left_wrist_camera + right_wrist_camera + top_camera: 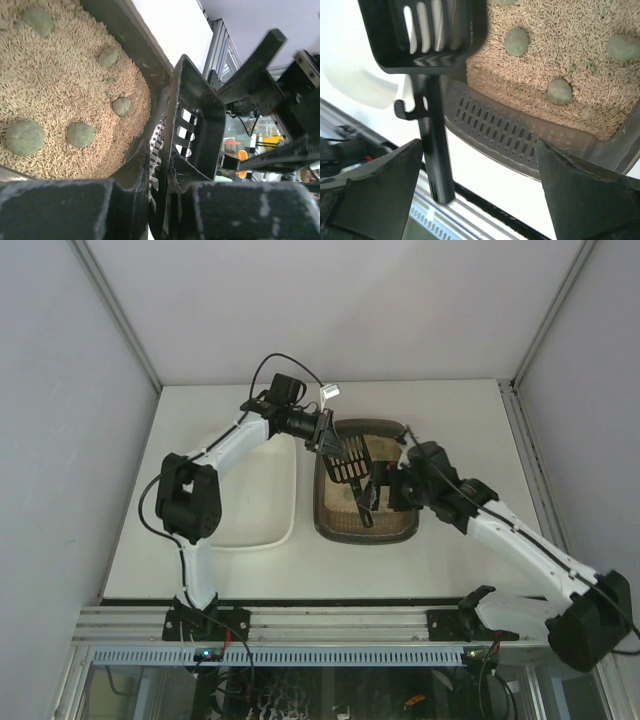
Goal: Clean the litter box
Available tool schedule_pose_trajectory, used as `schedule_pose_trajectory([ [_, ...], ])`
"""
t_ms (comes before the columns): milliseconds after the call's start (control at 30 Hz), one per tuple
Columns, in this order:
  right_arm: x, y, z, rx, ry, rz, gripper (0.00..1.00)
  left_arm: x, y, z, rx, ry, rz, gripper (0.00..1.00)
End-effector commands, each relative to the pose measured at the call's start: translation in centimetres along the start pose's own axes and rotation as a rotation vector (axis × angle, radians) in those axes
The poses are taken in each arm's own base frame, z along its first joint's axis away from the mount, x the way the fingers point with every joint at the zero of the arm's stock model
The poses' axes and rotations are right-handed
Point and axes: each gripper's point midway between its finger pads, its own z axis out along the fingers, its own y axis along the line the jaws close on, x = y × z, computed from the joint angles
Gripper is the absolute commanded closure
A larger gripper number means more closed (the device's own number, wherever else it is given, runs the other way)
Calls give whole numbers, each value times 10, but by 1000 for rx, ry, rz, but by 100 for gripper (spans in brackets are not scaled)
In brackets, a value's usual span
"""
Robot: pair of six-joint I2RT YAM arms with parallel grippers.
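We judge the step a scoop hand-off at frame centre: our left gripper (pixel 333 443) clamps the scoop (pixel 350 462) over the litter box (pixel 400 532), while our right gripper (pixel 373 494) gapes wide around the handle. Next we must close the right gripper on the handle and open the left.

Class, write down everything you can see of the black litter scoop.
The scoop is black and plastic-looking: a deep slotted head, a straight handle, a small hook on it. It looks empty and hangs over the rim of the litter box. The left tool is shut on its head; the handle runs between the fingers of the open right tool, apparently untouched.
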Motion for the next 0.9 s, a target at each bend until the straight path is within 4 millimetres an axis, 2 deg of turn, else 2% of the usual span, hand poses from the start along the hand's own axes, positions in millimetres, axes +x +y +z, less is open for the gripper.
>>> schedule_pose_trajectory([
  [0,-18,40,-28,-409,-99,129,8,-25,-56,-31,62,-108,228,100],
  [167,-19,48,-33,-536,-103,197,11,-35,-63,-34,62,-167,248,100],
  [333,-22,61,-28,-587,-91,209,15,-40,-68,-31,86,-193,234,100],
  [400,-23,65,-25,-597,-88,213,20,-40,-66,-30,83,-192,229,100],
  [500,-24,68,-22,-603,-89,215,34,-39,-63,-28,79,-190,223,100],
  [533,-23,69,-20,-605,-85,215,43,-39,-63,-28,80,-190,224,100],
  [667,-23,69,-14,-600,-74,223,64,-39,-65,-28,88,-193,220,100],
  [800,-22,67,-12,-582,-75,228,96,-36,-64,-28,92,-190,207,100],
  [833,-22,66,-12,-573,-80,231,100,-34,-64,-28,92,-188,202,96],
  [867,-24,63,-13,-554,-97,236,100,-33,-64,-28,92,-187,198,88],
])
